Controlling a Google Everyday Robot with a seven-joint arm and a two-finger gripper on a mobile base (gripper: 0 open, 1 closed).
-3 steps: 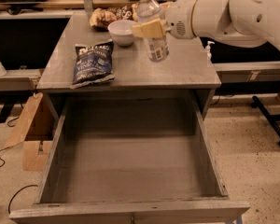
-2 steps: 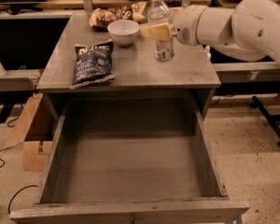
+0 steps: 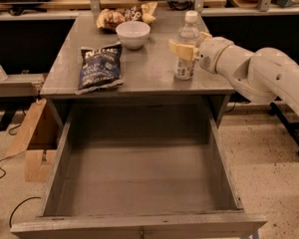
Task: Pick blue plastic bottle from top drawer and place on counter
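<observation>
The blue plastic bottle (image 3: 185, 67) was shown stood upright on the bench (image 3: 149, 71) near its right edge, clear of the white bowl (image 3: 133, 34) and chip bag (image 3: 99, 66), and was pinched about its middle by the pincer (image 3: 190, 41), apparently to be steadied before release, above the top drawer (image 3: 139, 183) pulled open.

Matt, worn grey bench (image 3: 149, 71); on it a clear plastic bottle (image 3: 184, 67), the smooth cream plastic gripper (image 3: 188, 41) at it; glossy crinkled bag (image 3: 100, 66).

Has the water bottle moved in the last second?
Yes. The bottle, held in the pincer, went right, away from the white bowl, and down toward the counter.
</observation>
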